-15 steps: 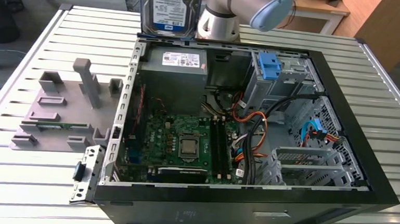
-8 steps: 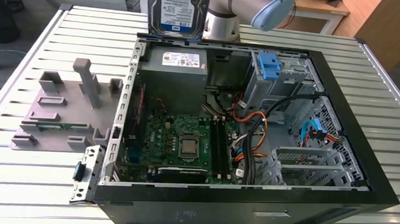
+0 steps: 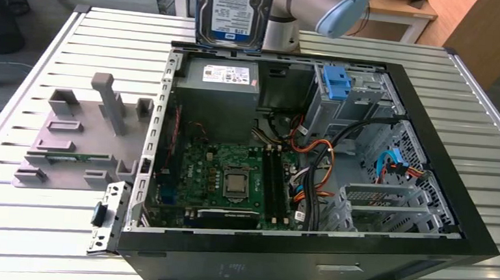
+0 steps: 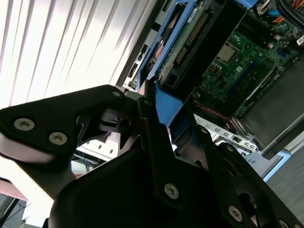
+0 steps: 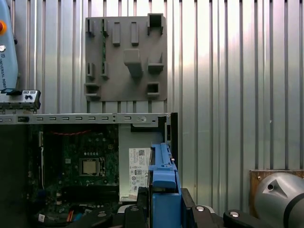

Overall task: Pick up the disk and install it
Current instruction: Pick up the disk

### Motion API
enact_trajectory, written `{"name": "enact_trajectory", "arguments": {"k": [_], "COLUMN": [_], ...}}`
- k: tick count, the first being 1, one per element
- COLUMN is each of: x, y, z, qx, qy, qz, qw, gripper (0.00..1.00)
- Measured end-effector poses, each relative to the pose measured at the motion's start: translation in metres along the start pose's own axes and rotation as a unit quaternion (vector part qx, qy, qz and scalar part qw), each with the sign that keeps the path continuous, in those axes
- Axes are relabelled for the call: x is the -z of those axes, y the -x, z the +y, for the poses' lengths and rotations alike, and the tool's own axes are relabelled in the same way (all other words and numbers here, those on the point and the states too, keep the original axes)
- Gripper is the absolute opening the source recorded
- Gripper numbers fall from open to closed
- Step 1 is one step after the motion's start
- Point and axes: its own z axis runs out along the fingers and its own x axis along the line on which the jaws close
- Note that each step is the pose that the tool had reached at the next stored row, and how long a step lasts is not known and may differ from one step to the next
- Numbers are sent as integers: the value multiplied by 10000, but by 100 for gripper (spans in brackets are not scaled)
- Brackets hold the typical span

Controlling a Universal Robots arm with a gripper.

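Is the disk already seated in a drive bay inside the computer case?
No. In the exterior view the disk is upright above the edge of the open computer case, near the grey power supply.

Open black computer case (image 3: pixel 268 261) on slatted metal table (image 3: pixel 36 231), green motherboard (image 3: pixel 222 164) inside, grey parts holder (image 3: pixel 67 148) beside it

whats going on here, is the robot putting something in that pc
The arm's black gripper is clamped on a flat silver-metal hard drive with a white-and-blue label and blue side rails. It holds the drive upright in the air, above the far edge of the open black computer case in the exterior view, near the grey power-supply box. The drive is not yet installed.
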Motion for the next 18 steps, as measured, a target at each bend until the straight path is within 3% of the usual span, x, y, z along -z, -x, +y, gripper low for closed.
{"name": "enact_trajectory", "arguments": {"k": [8,14,18], "x": [-1,0,0], "y": [2,-11,-71], "z": [-134,-142,-143], "qx": [0,0,0], "qy": [0,0,0], "qz": [0,0,0], "qw": [10000,10000,10000], "gripper": [36,36,36]}}
